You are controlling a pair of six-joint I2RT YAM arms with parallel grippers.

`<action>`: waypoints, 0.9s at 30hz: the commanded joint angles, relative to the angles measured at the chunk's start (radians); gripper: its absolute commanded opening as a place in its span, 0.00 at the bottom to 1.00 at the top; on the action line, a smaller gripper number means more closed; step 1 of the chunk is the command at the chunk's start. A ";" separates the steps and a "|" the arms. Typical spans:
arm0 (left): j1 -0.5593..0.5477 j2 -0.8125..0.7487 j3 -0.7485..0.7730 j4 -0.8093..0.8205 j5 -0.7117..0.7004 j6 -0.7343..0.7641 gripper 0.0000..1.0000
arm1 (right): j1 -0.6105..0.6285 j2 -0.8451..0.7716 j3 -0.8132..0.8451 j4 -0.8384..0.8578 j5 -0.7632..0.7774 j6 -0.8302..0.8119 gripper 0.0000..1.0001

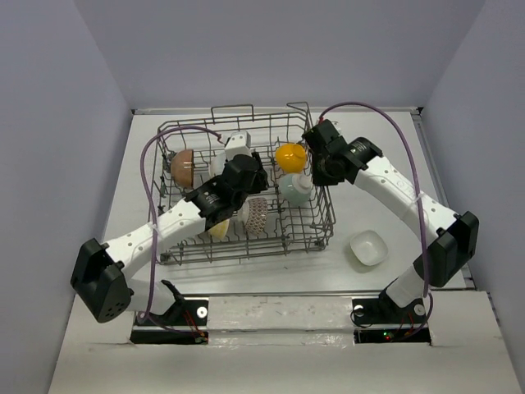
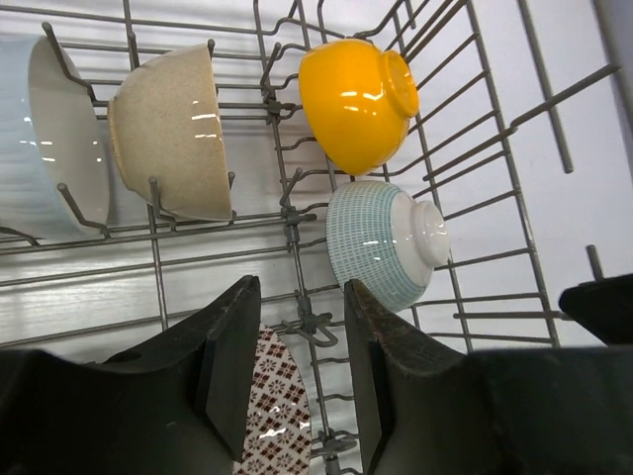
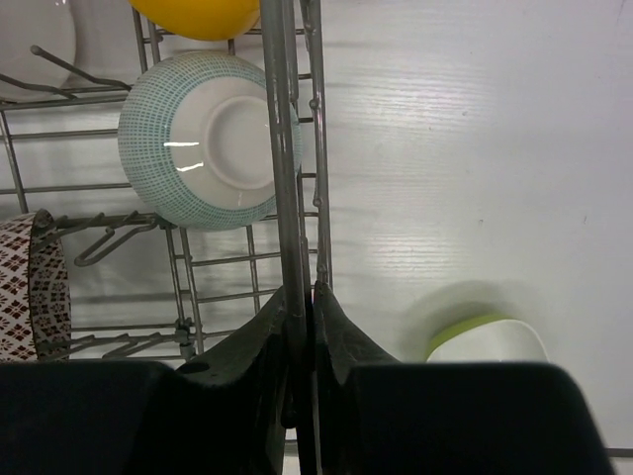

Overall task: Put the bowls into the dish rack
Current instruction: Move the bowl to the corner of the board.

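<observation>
The dish rack (image 1: 246, 249) stands mid-table with several bowls on edge in it: a brown bowl (image 1: 182, 167), an orange bowl (image 1: 290, 156), a teal-checked bowl (image 1: 295, 189) and a red-patterned bowl (image 1: 257, 215). My left gripper (image 1: 246, 176) hangs inside the rack, open. In the left wrist view the red-patterned bowl (image 2: 277, 406) shows through the gap between the open jaws of the left gripper (image 2: 300, 297), beyond and below them. My right gripper (image 1: 314, 168) is at the rack's right wall. The right gripper (image 3: 302, 292) is shut on a rack wire (image 3: 280, 119).
A squarish white bowl (image 1: 367, 248) with a green outside (image 3: 490, 336) sits on the table right of the rack. A speckled beige bowl (image 2: 173, 129) and a pale ribbed bowl (image 2: 45, 139) stand on the tines. Grey walls close in on both sides.
</observation>
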 commanded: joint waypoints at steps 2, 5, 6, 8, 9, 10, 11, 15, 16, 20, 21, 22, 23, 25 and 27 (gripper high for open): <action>-0.008 -0.115 0.018 -0.014 -0.025 0.031 0.49 | -0.020 0.047 0.116 0.107 0.110 -0.001 0.15; -0.008 -0.161 0.010 -0.027 -0.031 0.040 0.49 | -0.029 0.086 0.151 0.119 0.113 -0.013 0.15; -0.010 -0.170 0.009 -0.032 -0.032 0.043 0.50 | -0.029 0.097 0.157 0.129 0.111 -0.014 0.15; -0.008 -0.195 0.004 -0.043 -0.032 0.046 0.51 | -0.029 0.113 0.173 0.145 0.111 -0.024 0.15; -0.010 -0.201 0.001 -0.047 -0.035 0.046 0.51 | -0.029 0.124 0.189 0.153 0.111 -0.027 0.14; -0.010 -0.213 -0.008 -0.049 -0.037 0.048 0.52 | -0.038 0.147 0.200 0.164 0.110 -0.034 0.14; -0.008 -0.219 -0.008 -0.051 -0.037 0.050 0.52 | -0.039 0.161 0.214 0.169 0.108 -0.037 0.14; -0.008 -0.236 -0.028 -0.057 -0.032 0.051 0.52 | -0.048 0.222 0.280 0.202 0.108 -0.063 0.14; -0.008 -0.238 -0.033 -0.057 -0.032 0.051 0.52 | -0.048 0.232 0.294 0.205 0.111 -0.068 0.14; -0.008 -0.238 -0.036 -0.057 -0.021 0.056 0.53 | -0.071 0.282 0.366 0.219 0.114 -0.090 0.15; -0.008 -0.241 -0.037 -0.057 -0.017 0.056 0.53 | -0.080 0.290 0.377 0.225 0.119 -0.096 0.15; -0.008 -0.241 -0.039 -0.055 -0.014 0.056 0.53 | -0.080 0.295 0.387 0.227 0.125 -0.099 0.15; -0.008 -0.244 -0.042 -0.055 -0.012 0.056 0.53 | -0.092 0.304 0.401 0.230 0.125 -0.103 0.16; -0.008 -0.249 -0.043 -0.055 -0.009 0.057 0.54 | -0.092 0.308 0.410 0.238 0.124 -0.103 0.18; -0.008 -0.247 -0.043 -0.057 -0.006 0.062 0.54 | -0.101 0.310 0.413 0.244 0.127 -0.108 0.22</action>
